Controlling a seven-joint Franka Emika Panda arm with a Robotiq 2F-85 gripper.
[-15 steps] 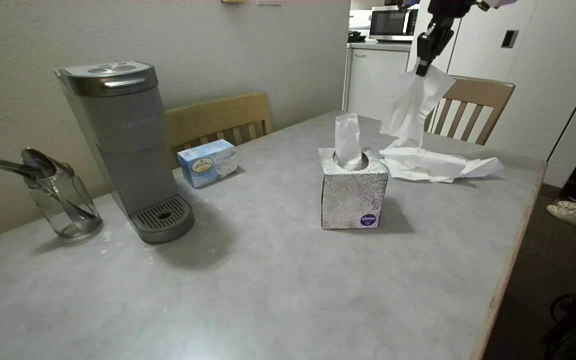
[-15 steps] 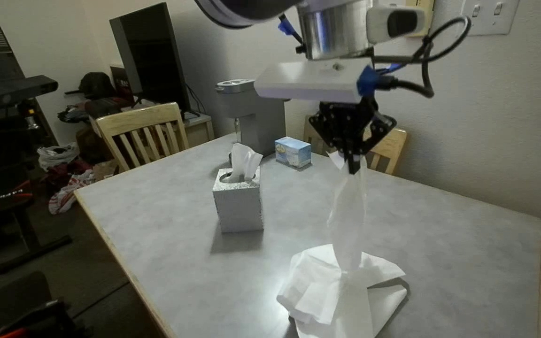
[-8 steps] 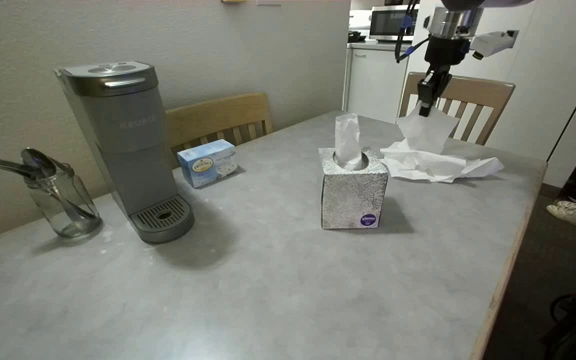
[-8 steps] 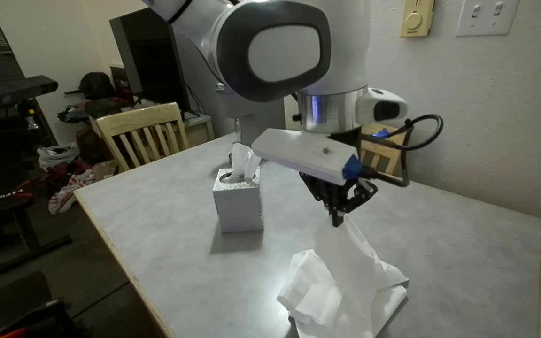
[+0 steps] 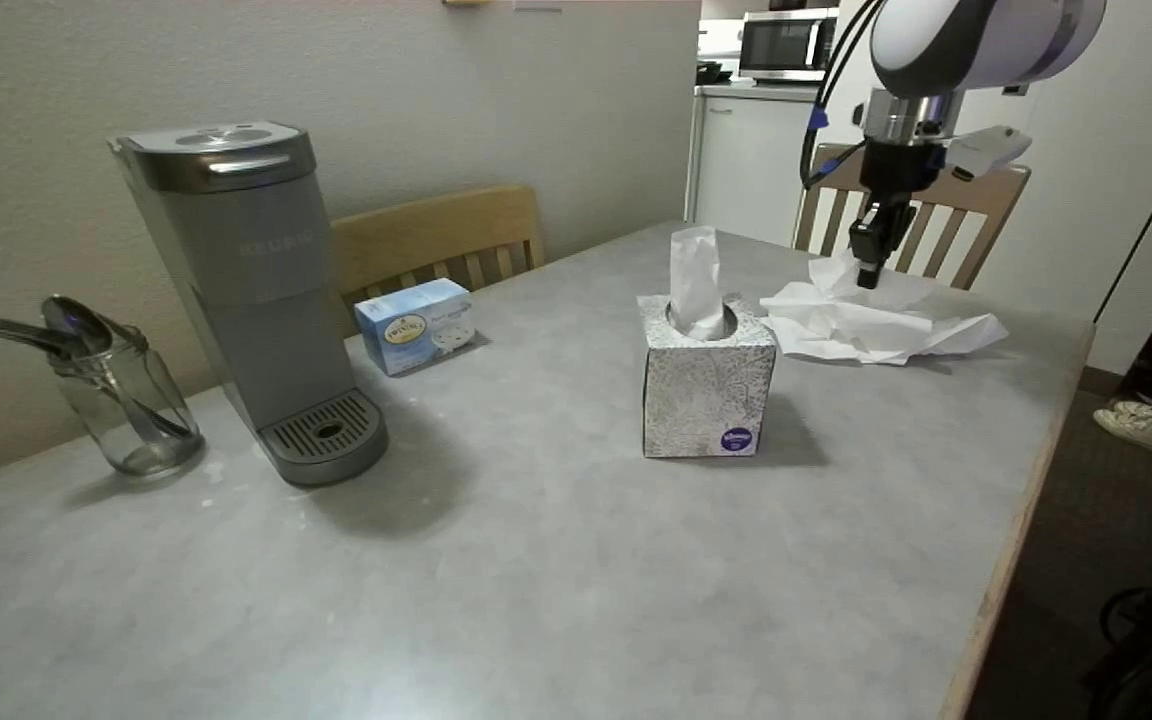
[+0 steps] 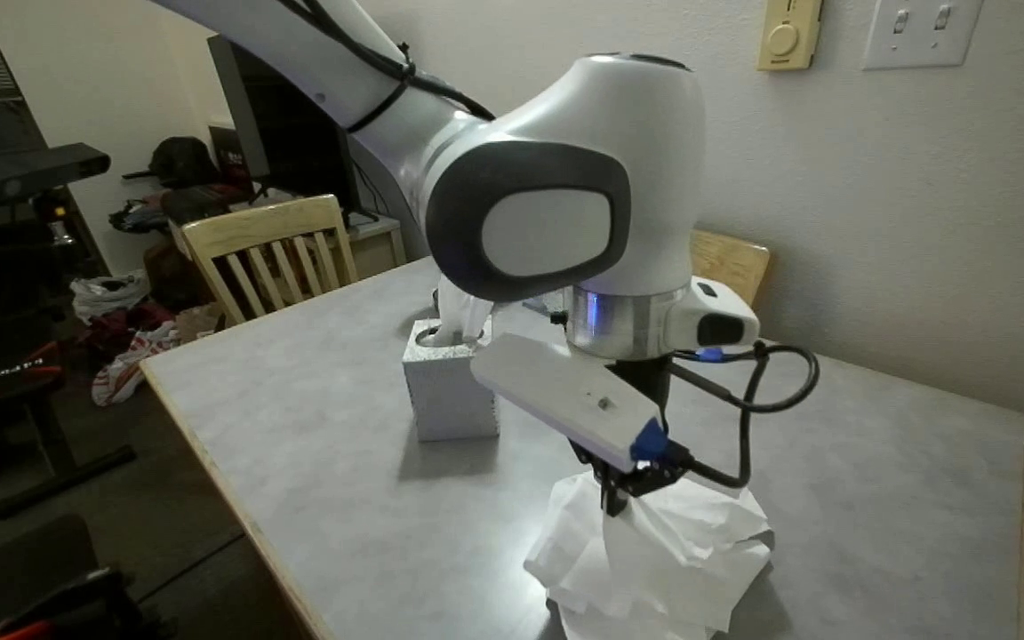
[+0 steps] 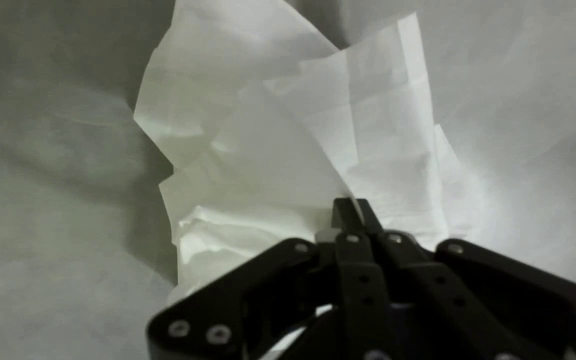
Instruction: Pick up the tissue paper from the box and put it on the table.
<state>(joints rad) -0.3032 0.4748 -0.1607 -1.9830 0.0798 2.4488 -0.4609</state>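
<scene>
- Tissue paper (image 7: 273, 145): lies on the table (image 5: 496, 560), to the right of the tissue box (image 5: 704, 405) and apart from it in both exterior views, spread in creased, overlapping folds, with one part rising to the gripper (image 7: 356, 212); cannot tell how many sheets.
- Starting from the left end of the table in an exterior view: glass jar (image 5: 136, 405) with metal cutlery (image 5: 78, 322) poking out above the rim.
- Just to the right: tall grey coffee maker (image 5: 246, 270), standing near the jar, with a slotted drip tray (image 5: 321, 425) at the foot.
- Next: blue carton (image 5: 418, 327), set near the coffee maker, with a yellow oval on the front; behind it, wooden chair (image 5: 436, 225) beside the wall (image 5: 496, 110).
- Right of the middle: tissue box again, upright, speckled grey and white, with a purple oval low on the front and a white tuft of tissue (image 5: 698, 285) standing up through the round hole.
- Farther back: microwave (image 5: 781, 47) on a counter (image 5: 758, 93).
- Farther right: gripper, pointing down over the paper from the robot arm (image 5: 1016, 45); closed, with fingertips (image 7: 344, 216) pressed together and an edge of the paper pinched between them, as shown in the wrist view. Not touching the table.
- Behind the gripper: brown slatted chair (image 5: 981, 190).
- At far right: pale shoes (image 5: 1151, 430) on the dark floor (image 5: 1086, 540), beyond the table's edge.
</scene>
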